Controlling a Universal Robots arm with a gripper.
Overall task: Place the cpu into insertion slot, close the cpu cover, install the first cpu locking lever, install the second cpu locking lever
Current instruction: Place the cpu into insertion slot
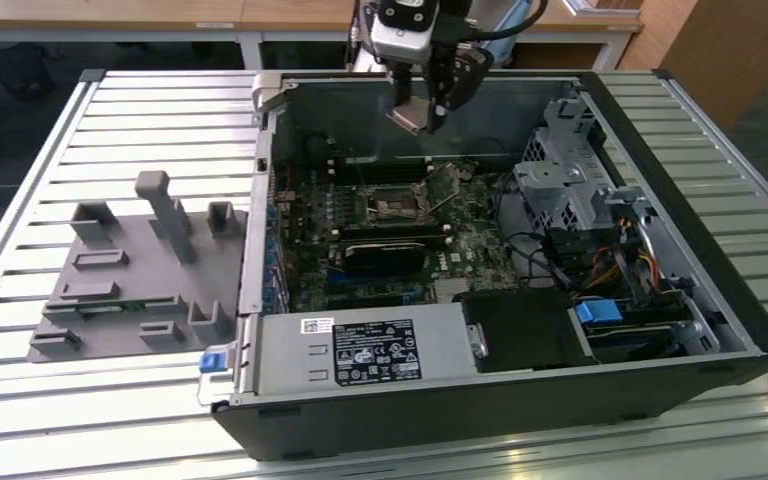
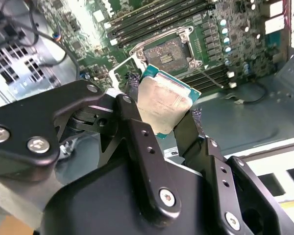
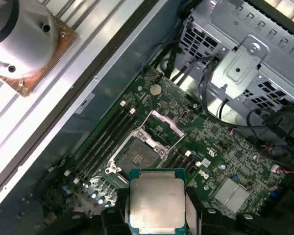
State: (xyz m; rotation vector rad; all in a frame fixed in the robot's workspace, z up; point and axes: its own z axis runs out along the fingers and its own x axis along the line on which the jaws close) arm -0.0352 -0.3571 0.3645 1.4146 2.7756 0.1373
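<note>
- A slatted metal desk [image 1: 117, 110] carries the whole set-up, with wooden furniture along its far edge.
- At the exterior view's left, a grey moulded fixture [image 1: 124, 265] with upright posts sits on the slats, just beside an open computer case [image 1: 491, 425] lying on its side.
- Inside the case, a silver power supply [image 1: 357, 350] lies against the near wall. The green motherboard [image 1: 307, 250] spreads out beyond it.
- The insertion slot [image 1: 394, 207] sits near the middle of that board, and its dark centre is bare with nothing seated in it.
- The cpu cover [image 3: 165, 122] is swung open beside the socket in the first wrist view, so the opening is clear.
- The claw [image 1: 418, 115] hangs over the far part of the case, well above the board.
- Its two black fingers [image 2: 132, 115] are clamped on opposite edges of the cpu [image 2: 164, 105].
- In both wrist views the chip's pale metal face is towards the cameras, and its green edge shows along one side.
- The chip is held in the air, apart from the socket and short of being over it.
- By my reading, the step in hand is the first one, carrying the chip to its socket. The cover and both levers are not yet closed.
- Seating it calls for centring the chip over the socket, squaring its edges to the metal rim and keeping it level on the way down. Its tilt in the second wrist view suggests it could catch on the rim.
- At the exterior view's right, a perforated drive cage [image 1: 571, 190] and a bundle of coloured cables [image 1: 624, 265] fill that side of the case, well apart from the claw.
</note>
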